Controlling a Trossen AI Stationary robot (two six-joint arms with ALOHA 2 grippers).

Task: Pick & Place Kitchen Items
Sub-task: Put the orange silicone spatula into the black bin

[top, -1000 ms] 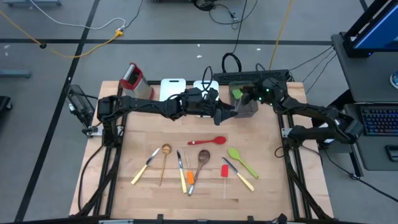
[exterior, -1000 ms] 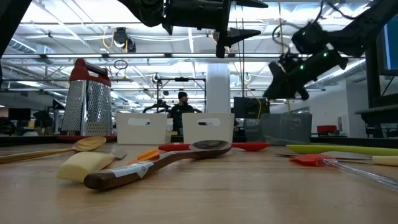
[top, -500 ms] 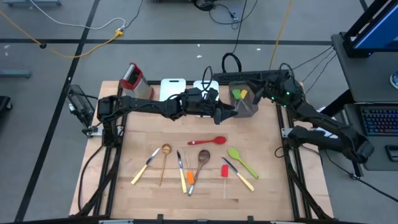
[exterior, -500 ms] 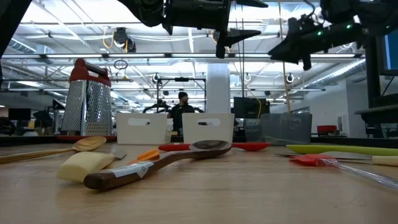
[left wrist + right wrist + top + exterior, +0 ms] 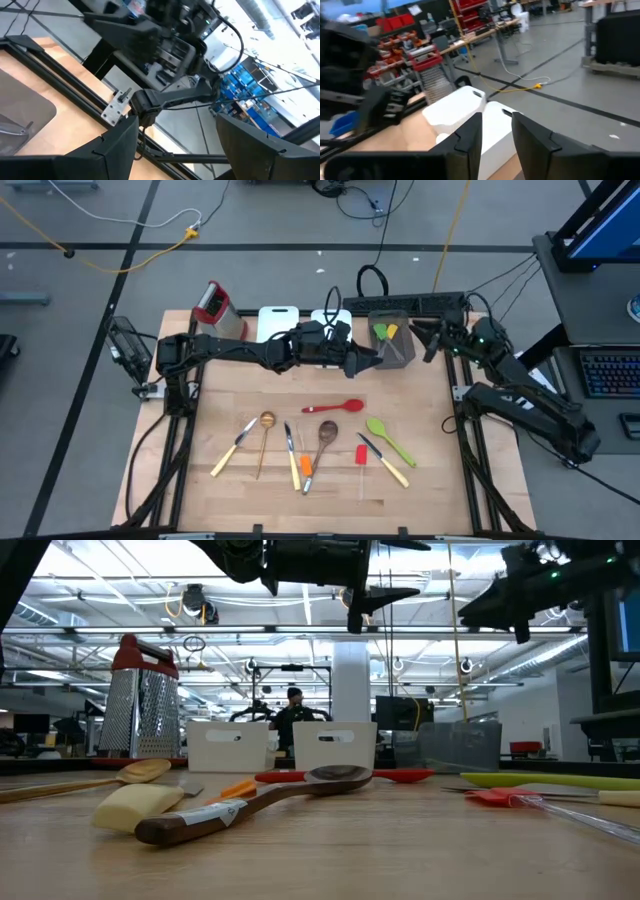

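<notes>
We see the left claw hanging spread and empty above the worktop's far edge, just beside the grey tray that holds a green utensil and a yellow one. The right claw is raised over the worktop's far right part, fingers slightly apart, pinching nothing. The remaining kitchen items lie in a loose row mid-worktop, the red spoon farthest back.

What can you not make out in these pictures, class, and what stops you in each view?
- Grey bin, high view: the green and yellow utensils inside are too small to identify.
- Clear spatula handle, high view: too faint to trace.
- Tabletop utensils, right wrist view: cut off by the edge.
- Left claw, low view: its arm cut off above.
</notes>
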